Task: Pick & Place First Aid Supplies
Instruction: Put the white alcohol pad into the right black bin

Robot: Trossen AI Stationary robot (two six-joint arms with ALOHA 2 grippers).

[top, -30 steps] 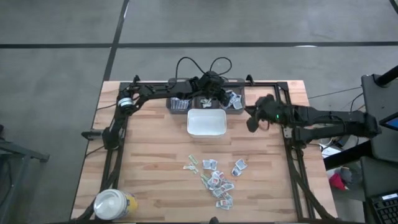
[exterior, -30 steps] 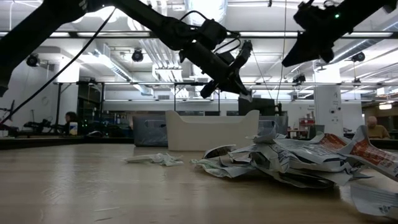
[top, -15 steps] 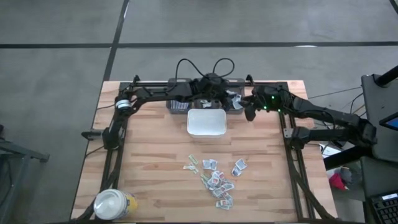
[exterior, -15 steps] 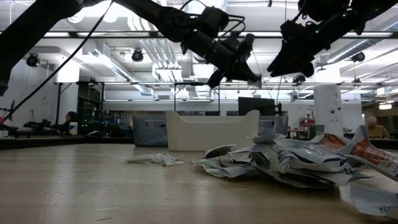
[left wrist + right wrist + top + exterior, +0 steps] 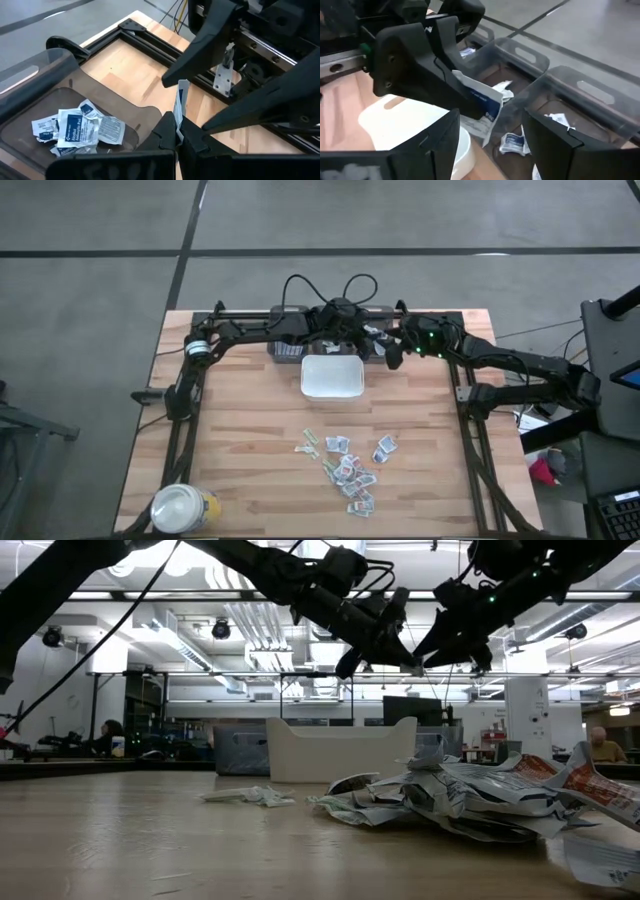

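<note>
- My left gripper (image 5: 178,134) is pressed together on one packet (image 5: 180,102), pinching it by its lower edge so that it stands upright above the fingers; I judge this presents a free edge to my other arm.
- My right gripper (image 5: 490,137) is part open, one finger on each side of that same packet (image 5: 479,97). It is near but not touching, as far as I can tell. Looks like a handover, not yet made.
- Both grippers hang at the far edge of the table (image 5: 250,470), above the clear bins (image 5: 540,100), just behind the white tray (image 5: 332,377).
- The rest of the supplies (image 5: 348,465) lie scattered on the near half of the table, well apart from the tray; the yellow jar (image 5: 183,508) sits at the near left corner.
- Wrist views show what the high view cannot: the packet itself, and several packets already lying in the bins (image 5: 77,127).
- Low view shows both grippers raised well clear of the tabletop, with the pile (image 5: 450,802) up close.
- High view alone gives the whole layout, and the tray looks empty there.
</note>
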